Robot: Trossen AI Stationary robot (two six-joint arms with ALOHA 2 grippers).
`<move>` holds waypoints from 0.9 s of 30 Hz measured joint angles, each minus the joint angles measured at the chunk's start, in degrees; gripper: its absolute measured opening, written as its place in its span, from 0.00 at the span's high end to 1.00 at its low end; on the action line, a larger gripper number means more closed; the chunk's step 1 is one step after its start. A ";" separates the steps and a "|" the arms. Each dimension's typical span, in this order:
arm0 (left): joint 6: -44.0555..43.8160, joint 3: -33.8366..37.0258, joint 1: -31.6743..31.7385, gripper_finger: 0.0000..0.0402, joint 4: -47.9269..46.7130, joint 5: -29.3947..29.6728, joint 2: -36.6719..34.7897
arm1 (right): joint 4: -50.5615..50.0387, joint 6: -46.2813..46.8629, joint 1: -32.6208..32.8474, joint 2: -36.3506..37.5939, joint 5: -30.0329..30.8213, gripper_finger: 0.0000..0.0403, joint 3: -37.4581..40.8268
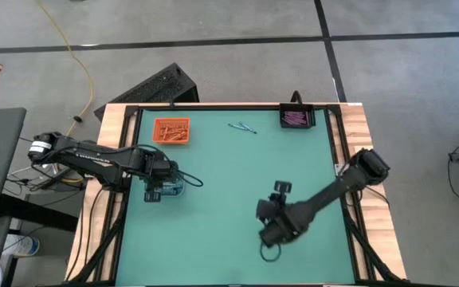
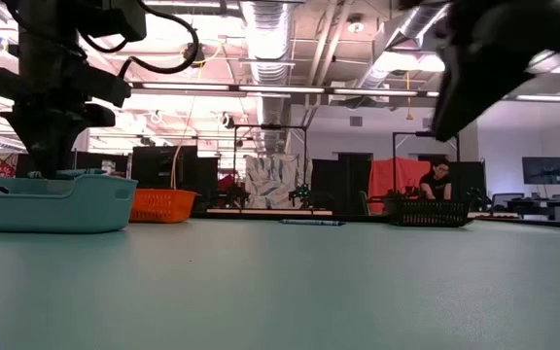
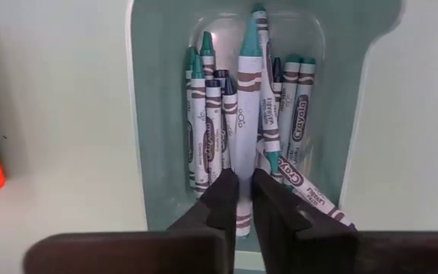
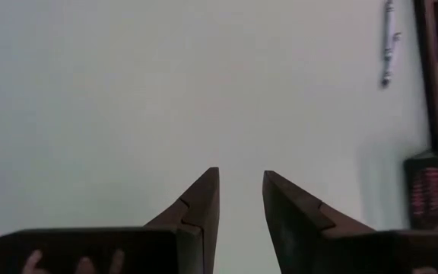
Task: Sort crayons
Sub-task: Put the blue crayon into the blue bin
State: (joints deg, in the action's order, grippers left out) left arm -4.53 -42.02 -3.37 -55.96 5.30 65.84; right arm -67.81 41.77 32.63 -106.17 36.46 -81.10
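Note:
My left gripper [image 1: 164, 190] hangs over a clear bluish tray [image 3: 139, 114] at the table's left, fingers pointing down into it. It is shut on a blue-green crayon [image 3: 243, 99]. Several more blue-green crayons [image 3: 204, 129] lie side by side on the tray's floor. Two loose blue crayons [image 1: 244, 127] lie on the mat near the far edge. My right gripper [image 4: 240, 190] stands open above bare mat at the table's right middle [image 1: 280, 191], with nothing between its fingers. My left gripper pinches one end of the blue-green crayon [image 3: 242, 217] between its two fingers, coming from above and pointing down. The crayon reaches away from the fingers over the other crayons, its tip [image 3: 251, 30] near the tray's end wall. Whether it rests on them I cannot tell.
An orange tray [image 1: 171, 130] with orange crayons stands at the far left. A black tray [image 1: 296, 118] with purple crayons stands at the far right. The green mat [image 1: 229, 223] between the arms is bare. A person sits in the room beyond the table [image 2: 439, 180].

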 joint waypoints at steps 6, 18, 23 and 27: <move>-0.48 0.00 0.01 0.78 0.00 0.54 0.00 | 1.42 -9.12 -10.01 0.00 2.71 0.70 0.02; -4.24 -4.13 -0.10 0.63 5.60 0.55 0.02 | 9.78 -31.79 -32.33 0.13 -9.34 0.68 0.02; -2.93 -4.70 -2.23 0.63 17.37 0.57 0.02 | 14.85 -42.16 -43.04 0.17 -19.77 0.61 0.02; -0.84 -4.72 -4.18 0.62 28.49 0.76 0.02 | 17.20 -48.90 -51.61 0.17 -29.11 0.58 0.02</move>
State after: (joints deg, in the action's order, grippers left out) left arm -5.38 -46.74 -7.55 -27.47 6.06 65.87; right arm -50.61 -7.13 -18.97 -106.00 7.35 -81.08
